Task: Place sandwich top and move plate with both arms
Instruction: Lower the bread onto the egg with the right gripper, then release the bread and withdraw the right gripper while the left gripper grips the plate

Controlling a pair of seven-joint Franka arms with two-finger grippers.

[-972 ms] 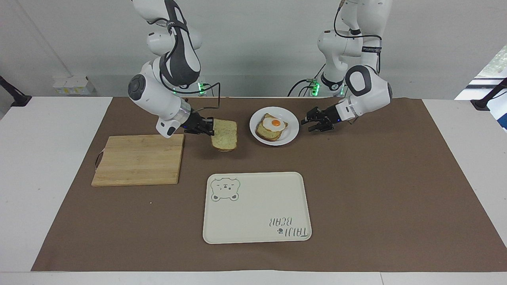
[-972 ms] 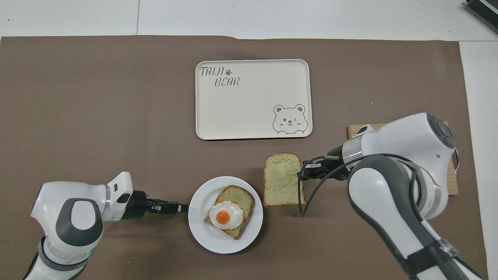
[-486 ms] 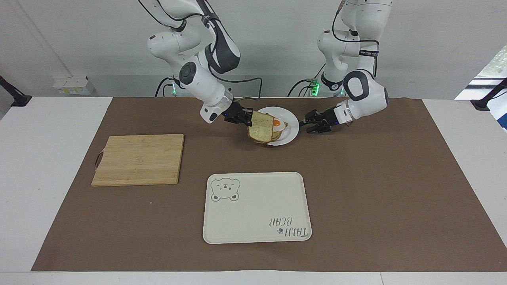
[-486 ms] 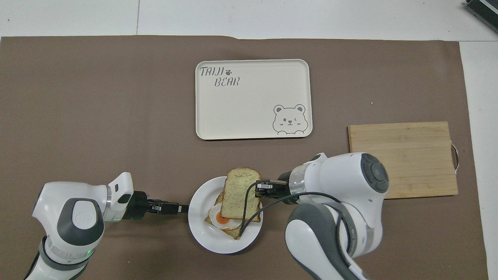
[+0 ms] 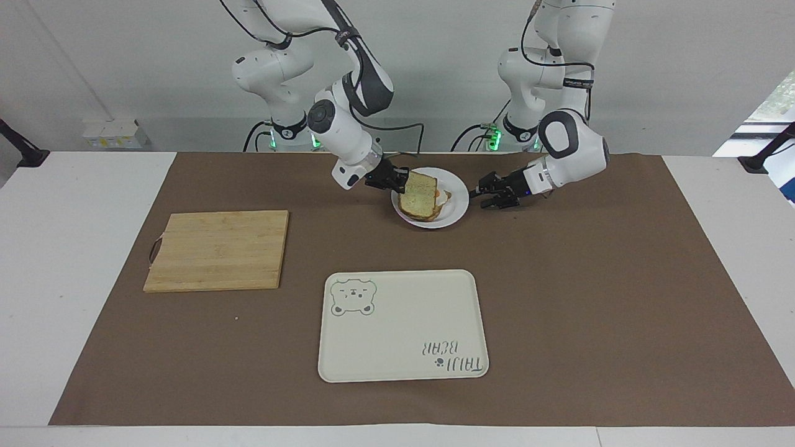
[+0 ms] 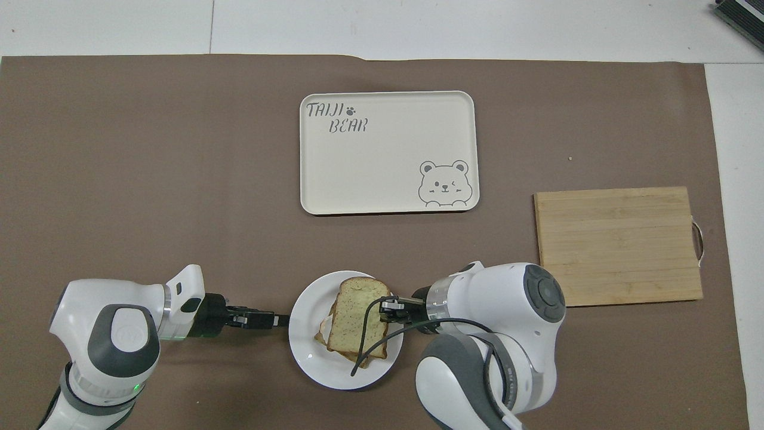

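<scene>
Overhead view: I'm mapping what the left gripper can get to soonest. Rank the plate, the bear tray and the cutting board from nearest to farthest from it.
From the left gripper:
1. Plate, right at its tips.
2. Bear tray, farther from the robots, mid-table.
3. Cutting board, toward the right arm's end.

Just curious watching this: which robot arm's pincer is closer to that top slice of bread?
The right. The right pincer is at the sandwich top's edge, over the plate. The left pincer waits beside the plate's rim.
</scene>
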